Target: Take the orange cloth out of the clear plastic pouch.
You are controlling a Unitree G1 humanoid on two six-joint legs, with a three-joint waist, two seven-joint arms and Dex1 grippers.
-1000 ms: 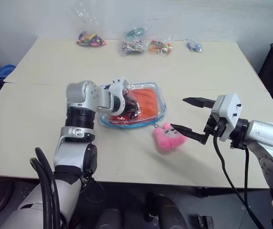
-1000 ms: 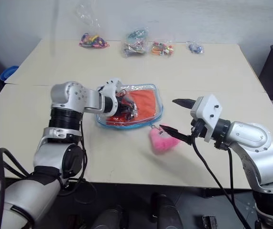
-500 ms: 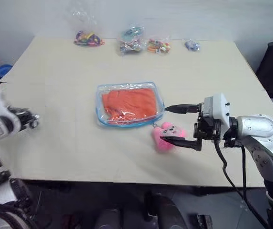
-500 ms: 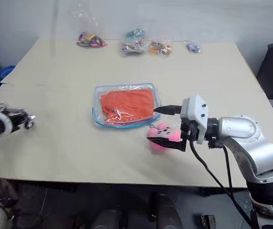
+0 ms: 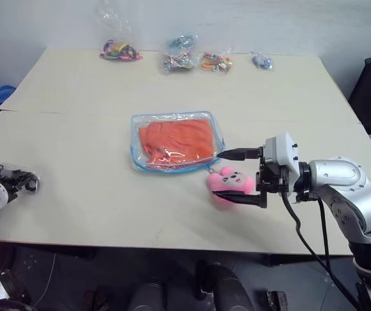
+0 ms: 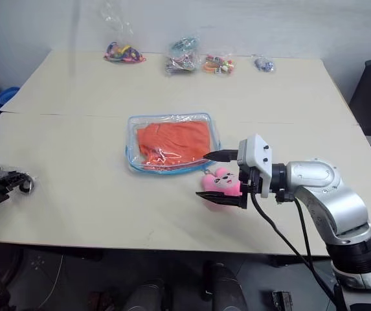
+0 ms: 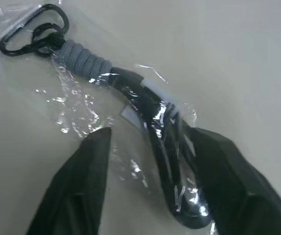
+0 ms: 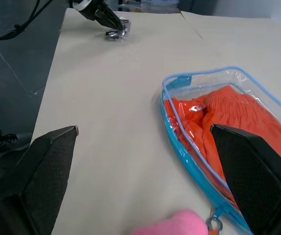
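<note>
The orange cloth (image 5: 174, 140) lies inside the clear plastic pouch (image 5: 175, 164) mid-bench, so the spread right gripper (image 5: 238, 175), straddling the pink charm (image 5: 226, 183), should pin the pouch's near corner. The left gripper (image 7: 147, 142), spread over a small bagged clip (image 7: 130, 98) at the bench's (image 5: 75, 103) left edge, has open surface to cross back.

Left gripper (image 7: 147, 142) fingers spread around a bagged black carabiner strap (image 7: 145, 117) (clear wrapping).
</note>
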